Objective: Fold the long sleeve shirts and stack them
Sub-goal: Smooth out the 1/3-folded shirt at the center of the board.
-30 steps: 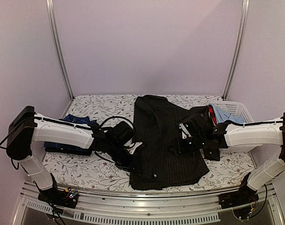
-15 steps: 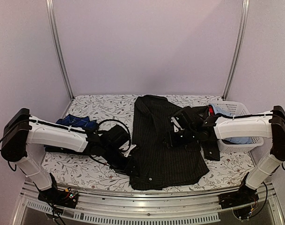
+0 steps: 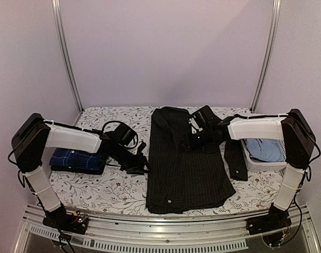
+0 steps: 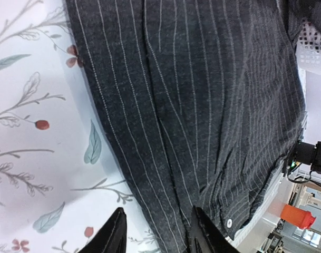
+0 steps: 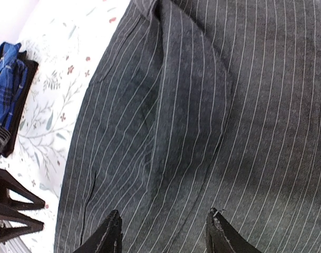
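The black pinstriped shirt (image 3: 184, 171) lies spread down the middle of the table, collar at the far end and hem near. One sleeve (image 3: 235, 161) trails along its right side. The navy checked shirt (image 3: 76, 159) sits folded at the left edge of the table.

A floral tablecloth (image 3: 113, 192) covers the table. Pale lilac walls (image 3: 165, 52) enclose it, with two metal posts (image 3: 65, 58) standing at the far corners. A white basket (image 3: 265, 164) holding pale blue cloth (image 3: 265, 149) stands at the right edge.

A second ago the left gripper (image 3: 137, 165) was shut on the shirt's near left corner. It has since let go and drawn back to the left. It now hovers beside the shirt's left edge, and its wrist view shows the jaws partly open and empty. The right gripper (image 3: 192, 141) has moved from the shirt's right middle to its upper middle, short of the collar. Its jaws are also partly spread, with bare pinstriped cloth showing between them and nothing gripped. With the arms pulled back, the near half of the shirt, the navy shirt and the basket's contents show more fully.

The left arm crosses part of the navy shirt, and the right gripper covers part of the black shirt. The shirt's other sleeve cannot be made out. Both wrist views cut the fingers off at the bottom edge.
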`<state>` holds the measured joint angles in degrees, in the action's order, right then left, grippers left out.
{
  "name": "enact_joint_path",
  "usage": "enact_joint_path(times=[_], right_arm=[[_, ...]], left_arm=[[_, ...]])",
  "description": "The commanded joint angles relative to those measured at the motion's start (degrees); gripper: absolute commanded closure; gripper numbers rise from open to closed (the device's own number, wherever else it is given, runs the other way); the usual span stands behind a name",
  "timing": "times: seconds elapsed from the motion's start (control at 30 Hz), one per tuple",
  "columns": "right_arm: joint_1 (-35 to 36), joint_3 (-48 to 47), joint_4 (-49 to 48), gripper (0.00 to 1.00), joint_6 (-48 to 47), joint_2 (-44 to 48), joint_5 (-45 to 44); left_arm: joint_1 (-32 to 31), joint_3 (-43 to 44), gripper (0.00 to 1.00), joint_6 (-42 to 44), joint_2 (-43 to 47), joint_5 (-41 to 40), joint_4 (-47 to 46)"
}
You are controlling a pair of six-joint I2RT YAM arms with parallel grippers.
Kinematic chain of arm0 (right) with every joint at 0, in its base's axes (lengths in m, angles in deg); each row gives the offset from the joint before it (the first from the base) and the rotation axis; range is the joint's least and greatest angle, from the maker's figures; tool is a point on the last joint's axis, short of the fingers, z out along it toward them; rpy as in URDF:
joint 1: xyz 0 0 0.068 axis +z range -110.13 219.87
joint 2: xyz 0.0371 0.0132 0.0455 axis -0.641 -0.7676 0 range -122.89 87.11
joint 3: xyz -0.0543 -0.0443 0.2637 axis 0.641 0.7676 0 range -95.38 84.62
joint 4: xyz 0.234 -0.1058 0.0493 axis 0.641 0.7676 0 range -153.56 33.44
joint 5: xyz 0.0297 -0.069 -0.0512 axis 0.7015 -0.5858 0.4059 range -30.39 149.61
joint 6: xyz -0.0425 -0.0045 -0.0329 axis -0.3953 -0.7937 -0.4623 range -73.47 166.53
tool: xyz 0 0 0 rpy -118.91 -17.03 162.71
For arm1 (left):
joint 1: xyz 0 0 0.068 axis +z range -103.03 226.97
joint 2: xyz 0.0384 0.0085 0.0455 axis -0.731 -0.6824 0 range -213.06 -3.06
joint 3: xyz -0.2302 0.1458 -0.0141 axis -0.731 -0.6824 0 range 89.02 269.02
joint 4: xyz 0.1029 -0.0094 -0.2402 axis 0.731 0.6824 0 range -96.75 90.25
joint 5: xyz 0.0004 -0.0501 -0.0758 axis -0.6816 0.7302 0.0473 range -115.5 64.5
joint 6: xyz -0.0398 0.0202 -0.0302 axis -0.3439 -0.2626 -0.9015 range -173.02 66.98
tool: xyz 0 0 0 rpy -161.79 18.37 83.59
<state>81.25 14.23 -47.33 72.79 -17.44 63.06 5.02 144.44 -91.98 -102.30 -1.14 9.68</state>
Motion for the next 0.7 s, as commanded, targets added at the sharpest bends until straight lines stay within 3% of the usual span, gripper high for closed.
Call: enact_joint_path(times=[0.0, 0.13, 0.37, 0.53, 0.67], right_arm=[[-3.1, -4.7, 0.3, 0.48, -2.2, -4.0, 2.6], [-4.4, -9.0, 1.2, 0.48, -3.7, -7.0, 3.3], [-5.8, -14.4, 2.3, 0.48, -5.4, -11.6, 3.3], [-6.8, -17.2, 2.3, 0.48, -5.8, -13.8, 3.6], [-7.1, -19.7, 2.5, 0.48, -6.6, -15.4, 3.6]], left_arm=[[0.2, 1.7, 0.59, 2.4, -4.0, 5.0, -1.1], [0.3, -1.0, 0.59, 1.9, -4.2, 7.1, -1.6], [0.0, -5.5, 0.71, -0.1, -4.7, 13.8, -6.1], [-0.1, -6.1, 0.97, 0.3, -5.2, 14.2, -4.8], [0.1, -6.6, 1.0, 0.6, -3.5, 13.5, -2.2]])
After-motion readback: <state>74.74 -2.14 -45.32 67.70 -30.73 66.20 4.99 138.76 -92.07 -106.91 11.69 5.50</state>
